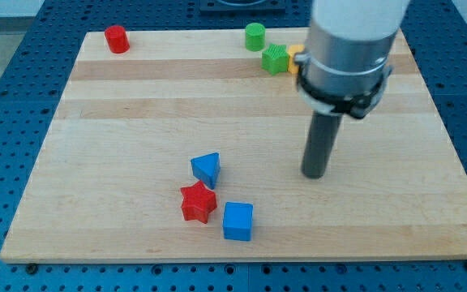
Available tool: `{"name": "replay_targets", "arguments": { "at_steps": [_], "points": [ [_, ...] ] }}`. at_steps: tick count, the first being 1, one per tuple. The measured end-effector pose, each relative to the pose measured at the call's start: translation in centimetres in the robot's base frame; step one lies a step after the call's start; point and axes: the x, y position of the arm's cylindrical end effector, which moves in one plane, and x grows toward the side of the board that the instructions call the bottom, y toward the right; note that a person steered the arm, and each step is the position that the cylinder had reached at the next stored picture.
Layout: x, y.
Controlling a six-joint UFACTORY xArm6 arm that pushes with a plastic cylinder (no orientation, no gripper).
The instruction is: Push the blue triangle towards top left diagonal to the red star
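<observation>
The blue triangle [207,169] lies on the wooden board [136,122] below its middle. The red star [199,202] sits just below it, almost touching. A blue cube [237,221] lies to the lower right of the star. My tip [314,173] rests on the board well to the view's right of the blue triangle, apart from every block.
A red cylinder [117,39] stands at the top left. A green cylinder [254,36] and a green star-like block [276,59] sit at the top centre, with a yellow block [295,57] partly hidden behind the arm's body [349,49].
</observation>
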Motion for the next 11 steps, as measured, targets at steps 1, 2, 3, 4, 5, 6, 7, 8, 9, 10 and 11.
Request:
{"name": "replay_targets", "arguments": {
  "at_steps": [1,2,3,4,5,6,7,8,9,10,11],
  "points": [
    [2.2,-3.9],
    [2.5,-7.5],
    [2.5,-10.8],
    [2.3,-13.0],
    [1.6,-13.1],
    [0.1,-13.1],
    [-1.3,-13.7],
    [-3.3,-13.8],
    [-5.5,-13.8],
    [-7.4,-14.1],
    [-8.1,-15.5]
  ]
}}
